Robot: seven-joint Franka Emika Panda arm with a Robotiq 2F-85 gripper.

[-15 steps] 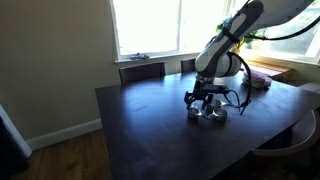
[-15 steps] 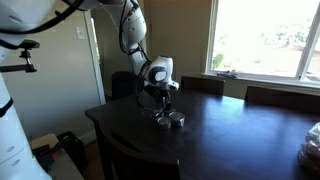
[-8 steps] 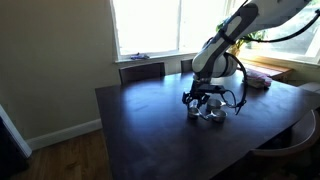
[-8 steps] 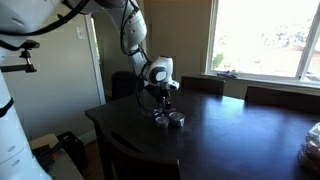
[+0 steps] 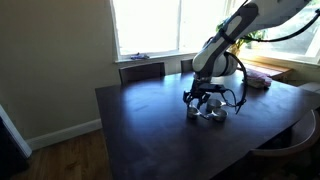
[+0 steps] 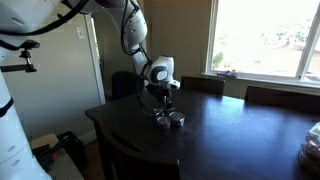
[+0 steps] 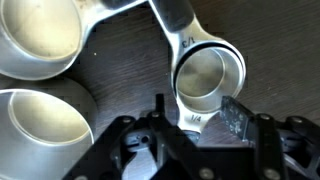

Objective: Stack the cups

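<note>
Sunlit room with a big window (image 5: 150, 25) and a dark wooden tabletop (image 5: 135, 130). A cluster of shiny silver metal measuring cups (image 5: 210, 114) sits near the tabletop's middle, right under the black claw (image 5: 204, 99); both exterior views show this (image 6: 170, 120). In the wrist view the claw (image 7: 199, 108) straddles the smallest silver measuring cup (image 7: 208, 76), one finger on each side of its near rim. Its thin straight handle (image 7: 176, 22) runs back between the fingers toward the claw. The wide silver cup at bottom left (image 7: 40, 128) is just beside the claw. All four cups are upright, mouths up, the smallest sitting inside another. Jaws are part-way in, but I can't tell whether the pads bite the rim or only flank it. My read: it's grabbing the smallest to nest in a wider one. To do it well, centre on the bowl, squeeze firm and lift straight so the handle clears its neighbours. Keep it level and lower it with the handles aligned. Slick metal may pivot or skid out.
</note>
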